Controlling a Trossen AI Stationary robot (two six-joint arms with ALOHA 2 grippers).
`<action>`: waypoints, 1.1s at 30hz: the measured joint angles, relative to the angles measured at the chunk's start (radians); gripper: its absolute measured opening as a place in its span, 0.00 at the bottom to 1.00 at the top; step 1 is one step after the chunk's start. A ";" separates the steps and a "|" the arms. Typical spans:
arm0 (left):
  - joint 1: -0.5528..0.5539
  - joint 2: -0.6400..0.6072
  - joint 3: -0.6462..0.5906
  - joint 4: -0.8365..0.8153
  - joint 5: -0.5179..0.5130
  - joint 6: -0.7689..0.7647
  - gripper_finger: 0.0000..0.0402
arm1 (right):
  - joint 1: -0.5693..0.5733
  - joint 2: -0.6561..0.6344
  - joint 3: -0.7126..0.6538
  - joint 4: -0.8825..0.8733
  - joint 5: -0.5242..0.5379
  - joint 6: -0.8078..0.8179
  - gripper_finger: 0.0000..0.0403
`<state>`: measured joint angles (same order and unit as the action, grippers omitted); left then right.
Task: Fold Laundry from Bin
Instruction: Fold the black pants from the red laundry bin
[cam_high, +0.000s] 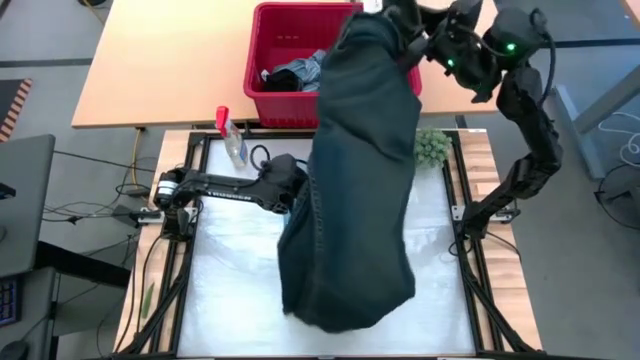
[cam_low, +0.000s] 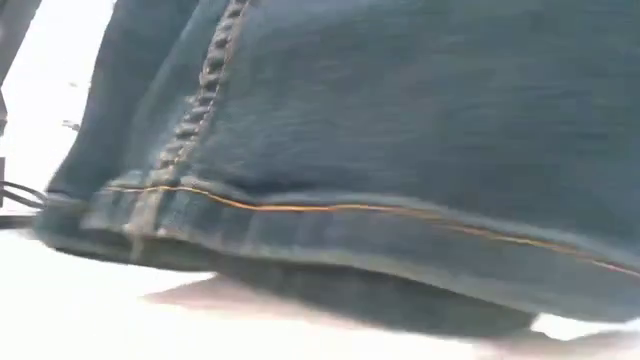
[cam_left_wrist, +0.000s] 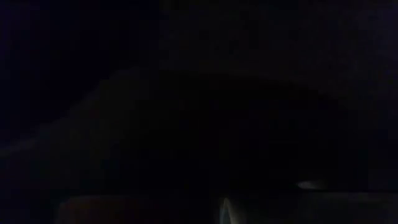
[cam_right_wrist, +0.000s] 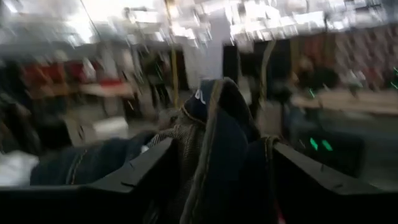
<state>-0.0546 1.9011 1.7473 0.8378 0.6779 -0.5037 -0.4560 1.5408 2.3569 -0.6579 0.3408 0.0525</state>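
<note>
From above, the jeans (cam_high: 355, 190) are the biggest thing in sight: a long dark denim garment hanging from the right gripper (cam_high: 400, 35) over the bin's near right corner and trailing down across the middle of the white mat (cam_high: 230, 290), with the lower end hanging in the air above its front part. The low view shows what the high one cannot: a hem (cam_low: 330, 215) with orange stitching and a side seam, hanging above the mat and filling nearly the whole picture. The right wrist view gives the grip itself: a fold of the denim (cam_right_wrist: 214, 143) stands between the two dark fingers (cam_right_wrist: 140, 171), which sit apart with the cloth between them, so the jaws are parted around the jeans; whether they press it I cannot tell.

The bin (cam_high: 290, 100) stands on the wooden table behind the mat, with more laundry (cam_high: 295, 75) inside at its near left.

The left arm (cam_high: 225, 188) lies across the mat's left side, its gripper hidden under the jeans; its wrist view is black, and the jaws are closed.

Mat to the left and right of the jeans lies bare. A spray bottle (cam_high: 232, 140) stands at the mat's far left corner, and a green ball (cam_high: 432, 148) sits just beside the jeans at the far right.
</note>
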 joint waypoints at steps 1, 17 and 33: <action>-0.002 0.000 0.000 0.039 0.008 -0.022 0.00 | -0.012 -0.002 0.000 -0.044 0.000 0.000 0.68; 0.024 -0.028 0.001 0.577 -0.052 -0.467 0.00 | -0.064 -0.030 0.000 -0.747 -0.039 -0.216 0.70; 0.068 -0.178 -0.001 0.053 -0.061 -0.231 0.00 | 0.039 -0.039 -0.001 -0.894 -0.164 -0.336 0.70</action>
<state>0.0134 1.7233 1.7466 0.8903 0.6168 -0.7351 -0.4166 1.5013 2.3558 -1.5521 0.1772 -0.2835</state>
